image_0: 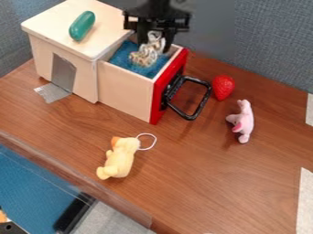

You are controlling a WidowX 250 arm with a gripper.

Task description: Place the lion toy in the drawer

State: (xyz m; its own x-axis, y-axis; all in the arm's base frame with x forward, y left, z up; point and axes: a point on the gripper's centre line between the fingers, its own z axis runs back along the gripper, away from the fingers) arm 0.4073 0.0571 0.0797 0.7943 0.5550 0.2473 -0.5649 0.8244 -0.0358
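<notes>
The gripper (pixel 156 40) hangs over the open drawer (pixel 125 91) at the top centre of the camera view. It is shut on the upper part of a small patterned tan-and-white toy, seemingly the lion toy (pixel 144 56). The toy slants down and left inside the drawer's walls, against the blue lining (pixel 122 55). Whether its lower end touches that lining, I cannot tell. The drawer has a red front (pixel 160 98) with a black handle (pixel 200 107) and sticks out of a pale wooden box (pixel 85 68).
A green capsule-shaped object (pixel 82 25) lies on the box top. Right of the drawer are a red strawberry (pixel 223 87) and a pink toy (pixel 243 122). A yellow duck toy (pixel 120 157) with a white loop lies on the table (pixel 202 192) in front of the drawer.
</notes>
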